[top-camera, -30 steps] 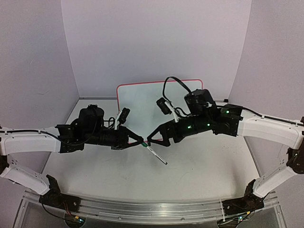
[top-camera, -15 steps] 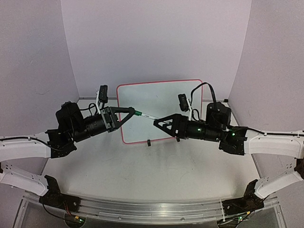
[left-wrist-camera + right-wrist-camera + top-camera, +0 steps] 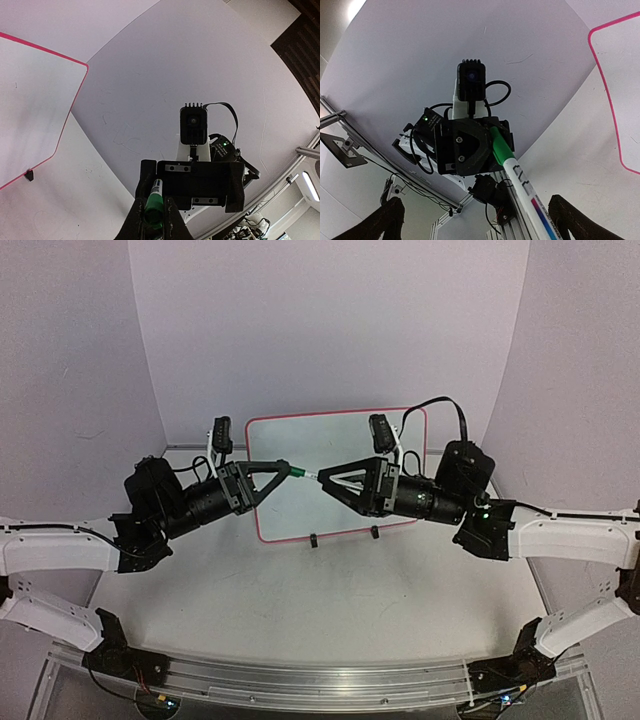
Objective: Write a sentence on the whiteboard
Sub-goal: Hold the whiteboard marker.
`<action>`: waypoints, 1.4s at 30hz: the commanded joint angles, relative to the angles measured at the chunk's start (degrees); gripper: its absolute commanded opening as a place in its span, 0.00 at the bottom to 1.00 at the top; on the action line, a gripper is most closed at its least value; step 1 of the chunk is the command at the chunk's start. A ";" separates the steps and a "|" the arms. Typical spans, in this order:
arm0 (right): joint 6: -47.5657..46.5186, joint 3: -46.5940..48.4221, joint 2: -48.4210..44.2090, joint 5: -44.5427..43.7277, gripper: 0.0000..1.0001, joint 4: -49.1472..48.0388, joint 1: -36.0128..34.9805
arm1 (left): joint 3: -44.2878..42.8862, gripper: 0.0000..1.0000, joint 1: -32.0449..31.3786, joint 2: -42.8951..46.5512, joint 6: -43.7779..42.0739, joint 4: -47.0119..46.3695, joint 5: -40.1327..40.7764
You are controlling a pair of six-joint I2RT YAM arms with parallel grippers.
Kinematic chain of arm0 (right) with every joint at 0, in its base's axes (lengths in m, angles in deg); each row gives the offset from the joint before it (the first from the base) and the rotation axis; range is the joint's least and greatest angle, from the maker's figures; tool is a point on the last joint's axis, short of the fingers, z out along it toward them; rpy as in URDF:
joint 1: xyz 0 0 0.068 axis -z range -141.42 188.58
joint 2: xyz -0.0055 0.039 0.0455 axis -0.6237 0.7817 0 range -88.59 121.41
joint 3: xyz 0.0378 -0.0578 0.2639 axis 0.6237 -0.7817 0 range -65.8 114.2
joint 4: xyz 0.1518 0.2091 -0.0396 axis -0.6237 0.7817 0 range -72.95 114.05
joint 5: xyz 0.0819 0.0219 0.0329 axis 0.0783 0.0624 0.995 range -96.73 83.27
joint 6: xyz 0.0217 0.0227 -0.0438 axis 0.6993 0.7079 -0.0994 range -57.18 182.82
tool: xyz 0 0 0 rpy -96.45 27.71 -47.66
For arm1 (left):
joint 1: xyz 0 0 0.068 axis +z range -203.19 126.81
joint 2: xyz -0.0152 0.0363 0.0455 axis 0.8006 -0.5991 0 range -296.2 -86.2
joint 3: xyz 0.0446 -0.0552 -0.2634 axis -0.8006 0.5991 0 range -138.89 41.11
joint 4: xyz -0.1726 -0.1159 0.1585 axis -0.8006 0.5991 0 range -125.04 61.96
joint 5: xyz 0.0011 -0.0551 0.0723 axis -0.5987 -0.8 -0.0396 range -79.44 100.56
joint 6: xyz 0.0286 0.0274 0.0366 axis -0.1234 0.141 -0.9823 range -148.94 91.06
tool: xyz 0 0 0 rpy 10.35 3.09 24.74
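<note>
Okay, left gripper [image 3: 154,217] first: its fingers are pressed together on the green cap [image 3: 154,206] of a marker [image 3: 308,476], a pinch at the cap end and nothing more. Out from that pinch the white barrel [image 3: 522,182] runs straight toward the right gripper [image 3: 323,480], nose to nose with it. That one reads as spread. In its own wrist view the fingers [image 3: 572,220] sit out at the lower corners with the barrel passing between them, nearer one side, and I see no contact. Beyond both sets of fingertips stands the whiteboard [image 3: 320,440], propped on two black clip feet [image 3: 314,541] on the table [image 3: 330,620], with no writing I can make out.

My read: this is the uncapping, with the right about to take the barrel. So, the worries.

- **Loose cap:** the barrel hangs from a cap pinch alone. If the cap is loose, the barrel drops to the table below.
- **Off-centre grip:** the barrel isn't centred between the right fingers. One finger would land first on closing and lever the marker sideways in the left pinch.
- **Crooked pull:** a pull out of line with the barrel could jam the cap, then free it with a jerk. The board is just behind the hands, and a knock could tip it off those small feet.
- **Clash:** the two noses are very close, so any overshoot means they collide.
</note>
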 commanded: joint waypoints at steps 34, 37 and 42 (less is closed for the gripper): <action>0.94 2.57 0.93 -0.83 0.52 -4.92 -0.65 | 0.31 0.00 -0.08 0.78 1.68 -0.71 -2.78; 1.07 2.26 0.72 -1.53 0.44 -4.91 -0.71 | 0.31 0.00 -0.09 0.64 1.99 -0.73 -2.86; 1.10 1.80 0.37 -2.66 0.31 -4.82 -0.68 | 0.38 0.00 -0.10 0.55 2.13 -0.76 -3.01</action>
